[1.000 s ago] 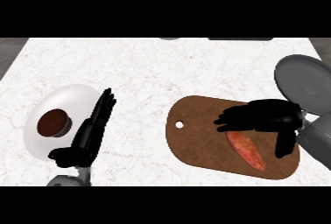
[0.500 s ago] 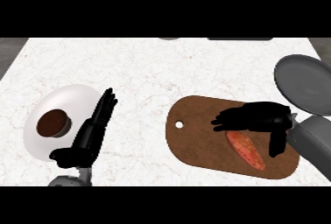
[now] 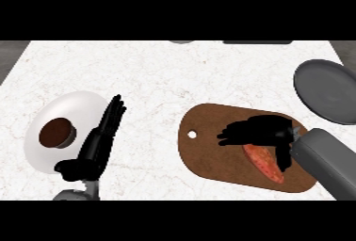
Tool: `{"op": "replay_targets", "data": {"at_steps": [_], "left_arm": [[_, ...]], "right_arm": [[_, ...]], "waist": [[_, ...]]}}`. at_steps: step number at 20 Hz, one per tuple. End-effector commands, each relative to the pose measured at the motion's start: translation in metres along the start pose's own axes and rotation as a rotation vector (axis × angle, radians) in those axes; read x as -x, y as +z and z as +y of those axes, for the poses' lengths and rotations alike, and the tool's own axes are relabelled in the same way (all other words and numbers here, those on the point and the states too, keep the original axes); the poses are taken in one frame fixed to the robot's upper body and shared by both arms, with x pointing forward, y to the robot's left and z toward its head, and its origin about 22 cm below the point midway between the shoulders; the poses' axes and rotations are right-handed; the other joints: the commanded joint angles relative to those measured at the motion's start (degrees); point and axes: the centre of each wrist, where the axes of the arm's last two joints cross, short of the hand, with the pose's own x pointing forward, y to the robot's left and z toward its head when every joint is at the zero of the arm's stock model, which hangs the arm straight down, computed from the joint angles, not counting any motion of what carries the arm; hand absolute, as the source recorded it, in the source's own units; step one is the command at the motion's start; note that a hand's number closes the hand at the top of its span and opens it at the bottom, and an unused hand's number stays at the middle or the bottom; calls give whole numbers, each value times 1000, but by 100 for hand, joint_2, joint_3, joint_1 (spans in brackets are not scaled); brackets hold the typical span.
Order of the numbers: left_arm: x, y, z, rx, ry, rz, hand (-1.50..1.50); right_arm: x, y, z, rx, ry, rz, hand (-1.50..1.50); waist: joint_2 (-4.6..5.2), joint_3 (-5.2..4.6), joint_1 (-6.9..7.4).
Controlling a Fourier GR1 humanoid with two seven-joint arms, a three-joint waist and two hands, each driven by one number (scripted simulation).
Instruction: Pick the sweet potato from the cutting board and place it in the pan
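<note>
The sweet potato (image 3: pixel 264 162) lies on the cutting board (image 3: pixel 208 155), toward its right half, an orange-red, tapered root running slantwise from upper left to lower right. Its upper end is hidden under the right hand (image 3: pixel 259 132), so only the middle and lower tip show. It looks stiff and solid, probably fairly heavy for its bulk, with a dry skin that should not be slippery; being round in section and narrowing to the ends, it could roll or pivot if pinched near a tip. The thick middle, taken across its short width, seems the best place to hold it. The right hand hovers over or rests on the upper end with fingers spread leftward and the thumb down along the potato's right side; whether it has closed round the root I cannot tell. The pan (image 3: pixel 327 89), dark grey, sits just beyond the board's upper right corner, partly cut by the edge. The left hand (image 3: pixel 97 141) rests open, fingers straight, at the lower left beside a white plate (image 3: pixel 76 106) carrying a brown round thing (image 3: pixel 55 132).
</note>
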Motion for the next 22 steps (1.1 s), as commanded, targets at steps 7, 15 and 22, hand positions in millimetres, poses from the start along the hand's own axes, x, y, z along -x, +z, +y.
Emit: {"op": "replay_targets", "data": {"at_steps": [7, 15, 22], "left_arm": [[-13, -3, -5, -7, 10, -5, 0], [-4, -8, 0, -11, 16, 13, 0], [-7, -13, 6, -14, -4, -14, 0]], "right_arm": [[9, -7, 24, -129, 116, -103, 150], [-1, -24, 21, 28, 135, -131, 150], [7, 7, -19, 344, 118, -139, 150]], "waist": [[26, 30, 8], [17, 27, -38], [21, 27, -69]]}}
